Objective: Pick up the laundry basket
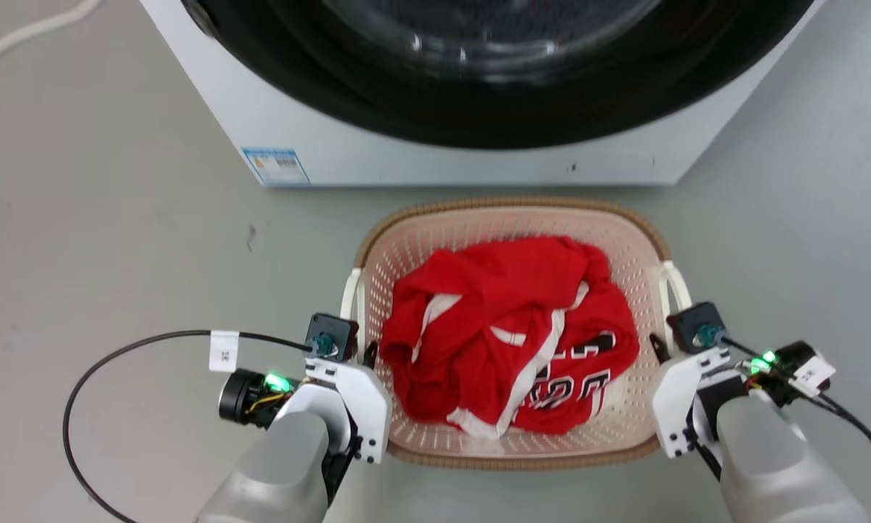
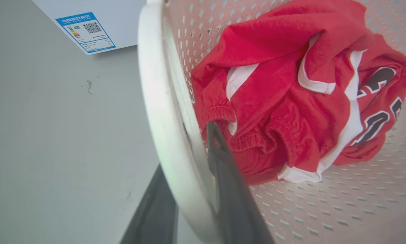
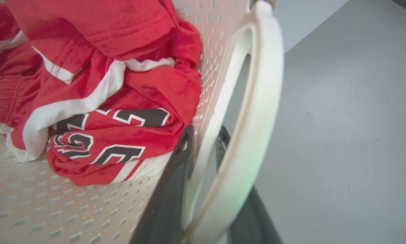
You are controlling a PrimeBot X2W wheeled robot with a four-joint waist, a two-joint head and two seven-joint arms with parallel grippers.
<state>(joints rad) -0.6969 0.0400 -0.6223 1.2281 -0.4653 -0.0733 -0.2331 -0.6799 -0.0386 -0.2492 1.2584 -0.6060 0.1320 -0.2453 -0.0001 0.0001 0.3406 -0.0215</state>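
cream plastic laundry basket (image 1: 624,240) sits on the floor (image 1: 152,254) near side of the washer (image 1: 420,156), red jersey (image 1: 508,319) inside. left gripper (image 1: 359,349) and right gripper (image 1: 664,345) each pinch a loop handle (image 1: 353,298). raise both together, evenly, so it stays level.

Top edge is cutting off the washer (image 1: 377,156); its label (image 1: 276,165) is reading too small. Red garment (image 1: 508,327) is hiding much of the laundry basket (image 1: 508,205) floor. Handle (image 2: 162,112) is blocking the outer fingertip of the left gripper (image 2: 189,145).

A crumpled red jersey (image 1: 508,327) lies near the white washer (image 1: 261,116).
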